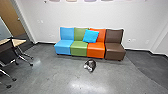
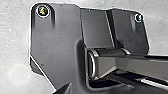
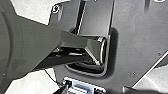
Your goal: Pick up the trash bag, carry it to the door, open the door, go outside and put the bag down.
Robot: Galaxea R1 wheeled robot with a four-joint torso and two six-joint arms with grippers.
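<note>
Jaws, left and right: I am failing to tell wide from narrow. Trash bag (image 1: 90,65), dark with pale patches, so judged: lying on the floor (image 1: 52,72), near twelve o'clock from the robot (image 2: 57,32), before the orange seat (image 1: 96,50). Pick-up bearing: running almost straight ahead, favouring neither arm clearly.

Bright, even light washes the room around me, whitening the wall (image 1: 75,15) and laying milky glare across the gray floor (image 1: 87,86). Soft shadow gathers beneath the row of colored seats (image 1: 96,50). Toward the sides of the head view, upright lines slant with wide-angle distortion; in both wrist views, the floor glows pale.
</note>
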